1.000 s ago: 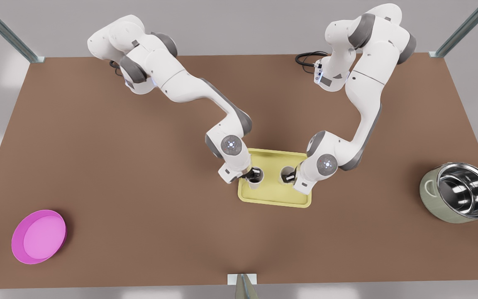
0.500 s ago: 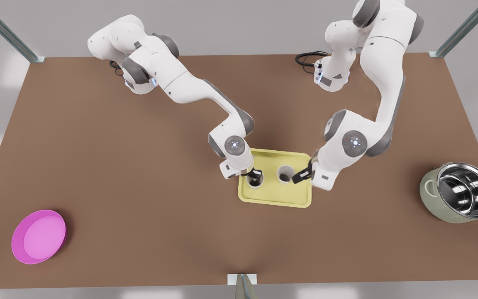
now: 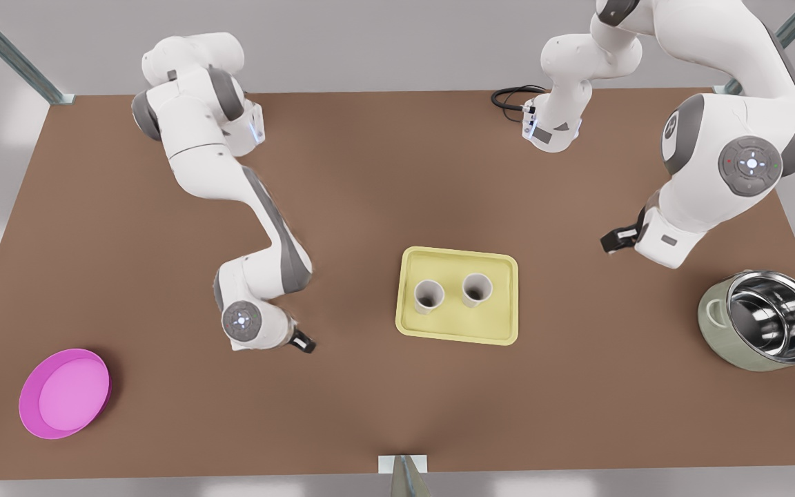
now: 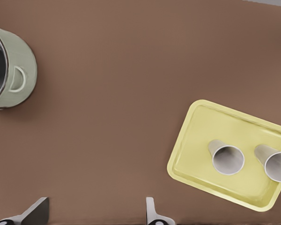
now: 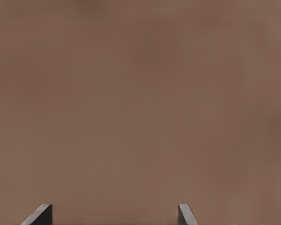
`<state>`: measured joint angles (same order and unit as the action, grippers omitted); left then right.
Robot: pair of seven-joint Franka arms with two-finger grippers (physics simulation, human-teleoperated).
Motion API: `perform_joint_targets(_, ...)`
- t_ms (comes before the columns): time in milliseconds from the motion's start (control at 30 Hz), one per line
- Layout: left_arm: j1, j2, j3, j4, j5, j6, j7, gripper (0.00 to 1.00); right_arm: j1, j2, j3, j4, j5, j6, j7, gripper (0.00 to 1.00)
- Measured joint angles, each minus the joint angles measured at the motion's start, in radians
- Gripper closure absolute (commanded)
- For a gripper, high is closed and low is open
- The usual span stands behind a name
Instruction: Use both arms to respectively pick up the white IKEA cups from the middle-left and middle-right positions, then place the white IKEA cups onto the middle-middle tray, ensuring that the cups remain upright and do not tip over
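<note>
In the front view we saw the flat pale yellow rectangular tray (image 3: 457, 253) near the middle of the brown tabletop (image 3: 384, 172), with the two small white tapered cups (image 3: 429, 295) (image 3: 477, 290) standing upright on it side by side, close but apart, neither touched by an arm. The left end effector (image 3: 615, 240) hung well off the tray toward the front view's right, between it and the large grey-green steel-lined pot (image 3: 763, 319). The right end effector (image 3: 302, 341) sat low over bare tabletop toward the front view's left, well apart from the tray. A round magenta plate (image 3: 65, 392) lay near the front view's lower left corner. In the left wrist view we found the left end effector's fingers (image 4: 37, 212) spread wide with nothing between them, and beyond them the tray with both cups, and the pot. In the right wrist view the right end effector's fingers (image 5: 41, 214) likewise stood wide apart and empty over plain tabletop.
</note>
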<state>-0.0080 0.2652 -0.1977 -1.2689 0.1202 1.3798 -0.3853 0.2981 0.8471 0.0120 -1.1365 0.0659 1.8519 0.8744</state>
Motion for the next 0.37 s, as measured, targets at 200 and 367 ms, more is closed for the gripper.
perform_joint_targets(200,0.000,0.001,0.000,0.000,-0.005,-0.027,0.119,0.00,-0.184,-0.589,-0.004,-0.358,-0.060,-0.109,-0.252,0.00)
perform_joint_targets(367,0.006,0.044,-0.001,0.009,-0.005,-0.037,0.192,0.00,-0.235,-0.758,-0.010,-0.451,-0.092,-0.200,-0.404,0.00)
